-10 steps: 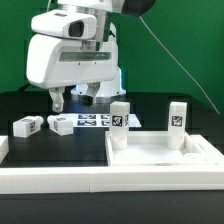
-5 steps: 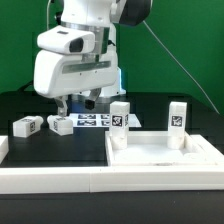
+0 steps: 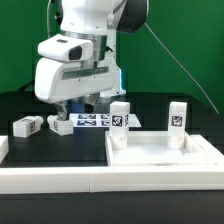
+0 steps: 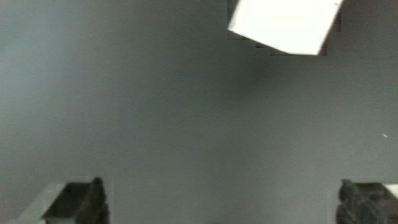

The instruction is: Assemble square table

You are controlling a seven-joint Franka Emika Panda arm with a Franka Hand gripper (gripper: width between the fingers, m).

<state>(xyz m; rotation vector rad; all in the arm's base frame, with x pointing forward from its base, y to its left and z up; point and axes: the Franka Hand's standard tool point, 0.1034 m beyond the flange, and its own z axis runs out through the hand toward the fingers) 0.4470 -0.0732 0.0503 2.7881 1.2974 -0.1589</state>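
The white square slab [image 3: 165,152] lies at the exterior view's right, with two tagged white legs standing on its far corners [image 3: 119,120] [image 3: 177,118]. Two more tagged legs lie loose on the black table at the left [image 3: 27,126] [image 3: 61,124]. My gripper [image 3: 73,103] hangs open and empty just above the table behind the loose legs. In the wrist view my gripper [image 4: 222,205] is wide open over bare dark table, with one white leg [image 4: 288,24] well ahead of the fingers [image 4: 75,200]. I cannot tell which leg it is.
The marker board [image 3: 95,121] lies flat behind the loose legs, under my hand. Long white border rails run along the front [image 3: 100,182] and the left edge [image 3: 3,148]. A green backdrop stands behind the table.
My arm and hand have moved slightly lower. The fingers stay open and empty. No part has moved.
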